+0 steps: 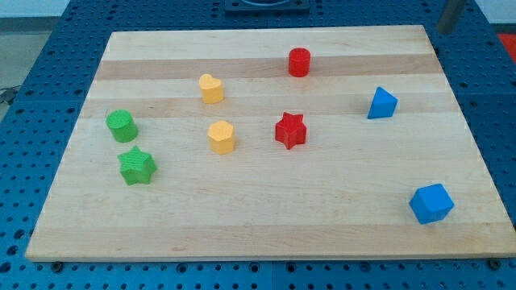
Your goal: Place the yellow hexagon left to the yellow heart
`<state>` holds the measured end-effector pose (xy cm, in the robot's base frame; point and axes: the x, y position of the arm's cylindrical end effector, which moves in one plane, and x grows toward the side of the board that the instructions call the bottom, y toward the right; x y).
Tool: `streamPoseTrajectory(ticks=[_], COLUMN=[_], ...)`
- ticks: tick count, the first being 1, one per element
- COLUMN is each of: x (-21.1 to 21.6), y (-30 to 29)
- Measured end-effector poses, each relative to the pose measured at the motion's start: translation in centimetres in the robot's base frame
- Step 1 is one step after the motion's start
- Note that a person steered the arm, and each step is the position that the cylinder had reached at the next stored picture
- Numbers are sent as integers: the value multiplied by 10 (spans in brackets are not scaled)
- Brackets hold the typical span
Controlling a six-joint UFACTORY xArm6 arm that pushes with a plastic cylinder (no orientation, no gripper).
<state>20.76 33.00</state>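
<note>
The wooden tabletop [266, 234] lay on a blue perforated base [32, 48]. The yellow hexagon [221, 137] stood left of centre, directly below the yellow heart [211, 89] in the view, the two apart with bare wood between them. To the view's left of the heart the board was open as far as its left edge. The green cylinder [122, 126] and green star [137, 166] sat near that left edge, lower than the heart and close together. The red star [290, 130] stood to the view's right of the hexagon, apart from it. The red cylinder [299, 62] was near the top edge. The blue triangular block [382, 103] stood toward the right edge; the blue cube [431, 203] sat close to the lower right corner. A dark rod [448, 16] showed at the view's top right, beyond the board; my tip could not be made out. The arm's jaws could not be made out, so no state could be told.
</note>
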Motion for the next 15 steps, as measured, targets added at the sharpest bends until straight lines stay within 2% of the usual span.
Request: streamPoseTrajectory(ticks=[1,3,4,5,6,7,8,9,10,12,13,15], x=[79,83,114,107,38,36,21,21,21,22,122,145], y=[-17,-32,-84,-86,-135,-136,-225,-239,-298,-340,-311,-325])
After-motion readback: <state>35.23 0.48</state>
